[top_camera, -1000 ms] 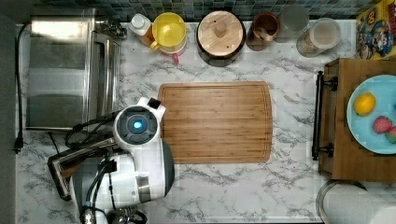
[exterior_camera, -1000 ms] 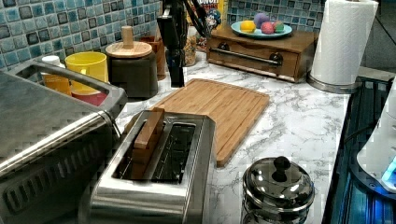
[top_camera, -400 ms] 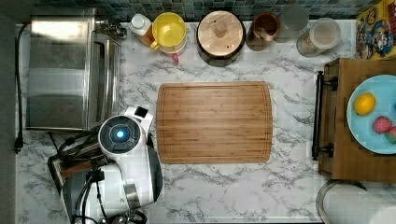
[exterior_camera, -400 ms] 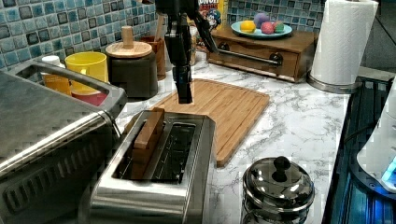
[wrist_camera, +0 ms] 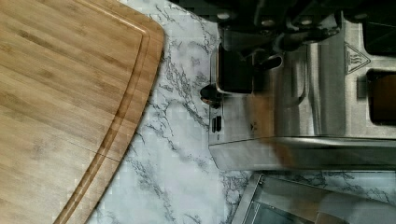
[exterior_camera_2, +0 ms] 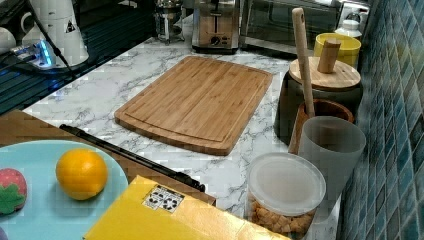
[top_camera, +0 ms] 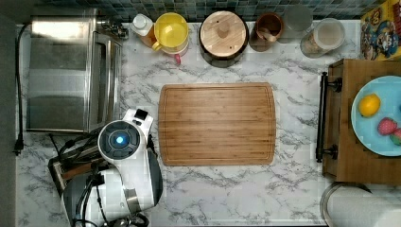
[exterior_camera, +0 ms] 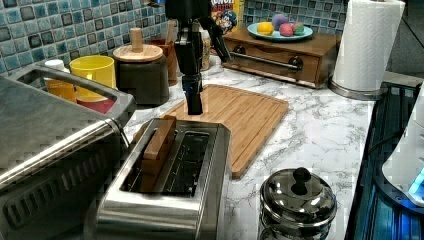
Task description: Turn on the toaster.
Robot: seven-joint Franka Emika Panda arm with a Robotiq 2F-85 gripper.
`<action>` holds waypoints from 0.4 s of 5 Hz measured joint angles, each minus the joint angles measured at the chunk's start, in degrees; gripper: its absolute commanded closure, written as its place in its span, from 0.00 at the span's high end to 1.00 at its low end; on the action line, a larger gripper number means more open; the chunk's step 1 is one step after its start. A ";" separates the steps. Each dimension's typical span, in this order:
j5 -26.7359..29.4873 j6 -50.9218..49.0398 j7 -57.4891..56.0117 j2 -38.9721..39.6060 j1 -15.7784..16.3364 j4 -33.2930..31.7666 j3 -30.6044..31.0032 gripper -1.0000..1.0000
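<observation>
The toaster (exterior_camera: 170, 185) is a boxy steel one with two long slots, standing at the left view's near left beside the big toaster oven. A brown slice (exterior_camera: 157, 150) stands in one slot. My gripper (exterior_camera: 194, 102) hangs upright just past the toaster's far end, fingers shut and empty, its tip a little above the top edge. In the wrist view the toaster's end face (wrist_camera: 261, 116) lies close below, with a black lever knob (wrist_camera: 210, 95) on the side toward the board. In the top view my arm (top_camera: 125, 161) covers most of the toaster (top_camera: 66, 168).
A silver toaster oven (top_camera: 66, 71) stands by the toaster, and a bamboo cutting board (top_camera: 217, 124) lies mid-counter. Yellow cup (top_camera: 171, 29), lidded dark jar (top_camera: 223, 30) and jars line the tiled wall. A lidded steel pot (exterior_camera: 297, 200) and paper towel roll (exterior_camera: 367, 45) stand nearby.
My arm has moved off the cutting board's corner toward the toaster, and the gripper has come down to the toaster's far end. Nothing else has moved.
</observation>
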 measured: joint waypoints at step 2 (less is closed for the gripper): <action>0.00 2.69 3.22 3.27 0.03 0.11 -0.01 0.00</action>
